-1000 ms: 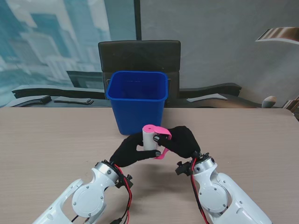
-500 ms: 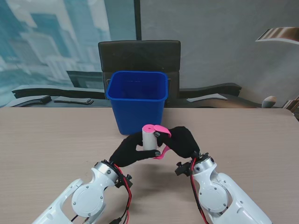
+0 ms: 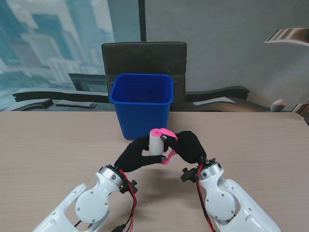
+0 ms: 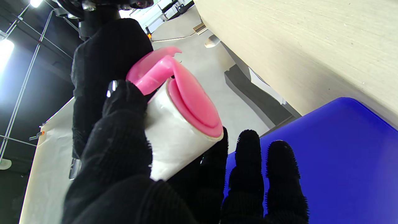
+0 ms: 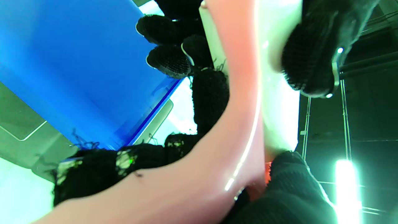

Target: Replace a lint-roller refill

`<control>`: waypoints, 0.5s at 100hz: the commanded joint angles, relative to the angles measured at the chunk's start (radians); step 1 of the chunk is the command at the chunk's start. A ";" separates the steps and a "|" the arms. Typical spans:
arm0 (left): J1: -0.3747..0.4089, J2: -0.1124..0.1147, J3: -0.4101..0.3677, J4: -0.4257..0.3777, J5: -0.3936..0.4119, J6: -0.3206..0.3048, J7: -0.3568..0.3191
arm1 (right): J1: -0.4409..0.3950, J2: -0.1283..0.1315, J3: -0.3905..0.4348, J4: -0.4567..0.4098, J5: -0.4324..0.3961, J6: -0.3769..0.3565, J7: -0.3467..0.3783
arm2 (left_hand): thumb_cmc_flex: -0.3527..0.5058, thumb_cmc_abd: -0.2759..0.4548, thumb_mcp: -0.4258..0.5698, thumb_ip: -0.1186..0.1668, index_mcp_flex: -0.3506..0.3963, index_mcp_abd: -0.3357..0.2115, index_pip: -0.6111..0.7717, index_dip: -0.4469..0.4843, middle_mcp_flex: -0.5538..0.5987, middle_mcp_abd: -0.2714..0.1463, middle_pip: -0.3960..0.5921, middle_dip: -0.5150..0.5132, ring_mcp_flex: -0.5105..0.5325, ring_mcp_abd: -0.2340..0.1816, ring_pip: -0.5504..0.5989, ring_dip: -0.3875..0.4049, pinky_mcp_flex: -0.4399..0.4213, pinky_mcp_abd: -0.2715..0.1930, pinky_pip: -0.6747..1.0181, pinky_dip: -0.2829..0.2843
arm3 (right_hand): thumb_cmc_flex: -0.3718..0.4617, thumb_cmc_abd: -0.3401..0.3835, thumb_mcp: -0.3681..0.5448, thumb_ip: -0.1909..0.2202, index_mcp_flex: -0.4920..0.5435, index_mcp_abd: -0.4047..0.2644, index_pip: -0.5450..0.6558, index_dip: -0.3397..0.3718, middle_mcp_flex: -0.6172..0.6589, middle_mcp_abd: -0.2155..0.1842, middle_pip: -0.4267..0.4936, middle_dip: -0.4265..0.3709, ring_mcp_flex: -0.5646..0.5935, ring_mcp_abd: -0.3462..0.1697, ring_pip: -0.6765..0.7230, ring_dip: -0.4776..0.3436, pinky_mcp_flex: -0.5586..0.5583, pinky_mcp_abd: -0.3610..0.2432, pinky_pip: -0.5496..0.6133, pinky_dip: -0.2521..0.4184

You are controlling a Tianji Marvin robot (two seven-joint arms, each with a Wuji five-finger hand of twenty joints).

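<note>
A pink lint roller [image 3: 164, 133] carries a white refill roll [image 3: 155, 145] and is held upright above the table, just nearer to me than the blue bin [image 3: 142, 104]. My left hand [image 3: 135, 155], in a black glove, is closed around the white roll [image 4: 174, 130]. My right hand [image 3: 188, 146], also gloved, grips the pink handle [image 5: 217, 155], most of which its fingers hide. The roller's pink end cap [image 4: 192, 102] sits on the roll's top. The left wrist view shows my left thumb [image 4: 124, 130] pressed on the roll.
The open blue bin stands at the middle of the wooden table [image 3: 58, 145], its wall [image 4: 326, 149] close beyond my fingers. A dark chair [image 3: 144, 57] stands behind the table. Flat grey items [image 3: 72, 103] lie past the table's far left edge.
The roller and both hands have shifted very slightly to the right and away from me; the grips are unchanged.
</note>
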 commanded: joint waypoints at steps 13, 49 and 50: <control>0.004 -0.001 0.005 0.008 0.004 -0.001 -0.019 | -0.002 -0.008 -0.004 -0.020 0.002 -0.007 0.011 | 0.176 0.148 0.146 0.063 0.056 -0.162 0.177 0.019 -0.027 -0.025 0.017 0.006 -0.037 -0.002 0.022 0.010 -0.010 -0.012 0.027 0.011 | -0.051 0.146 -0.065 0.015 0.016 0.042 0.000 0.001 0.049 0.053 0.095 0.015 -0.013 -0.373 0.113 0.022 0.062 -0.219 0.199 0.018; 0.008 -0.002 0.001 0.006 0.008 -0.003 -0.014 | 0.000 -0.007 -0.006 -0.016 0.001 -0.015 0.013 | 0.175 0.148 0.145 0.062 0.055 -0.162 0.177 0.019 -0.028 -0.025 0.017 0.006 -0.036 -0.003 0.022 0.010 -0.010 -0.012 0.027 0.011 | -0.107 0.059 -0.070 0.013 0.001 0.090 -0.009 -0.001 0.049 0.042 0.096 0.015 -0.013 -0.388 0.111 0.025 0.063 -0.232 0.199 0.017; 0.008 -0.002 0.000 0.006 0.008 -0.003 -0.013 | 0.001 -0.007 -0.006 -0.016 0.001 -0.015 0.013 | 0.175 0.148 0.145 0.063 0.055 -0.163 0.177 0.020 -0.027 -0.024 0.017 0.006 -0.036 -0.003 0.022 0.010 -0.010 -0.012 0.027 0.011 | -0.107 0.056 -0.070 0.013 0.001 0.091 -0.009 -0.002 0.049 0.042 0.096 0.015 -0.013 -0.388 0.111 0.025 0.063 -0.232 0.199 0.017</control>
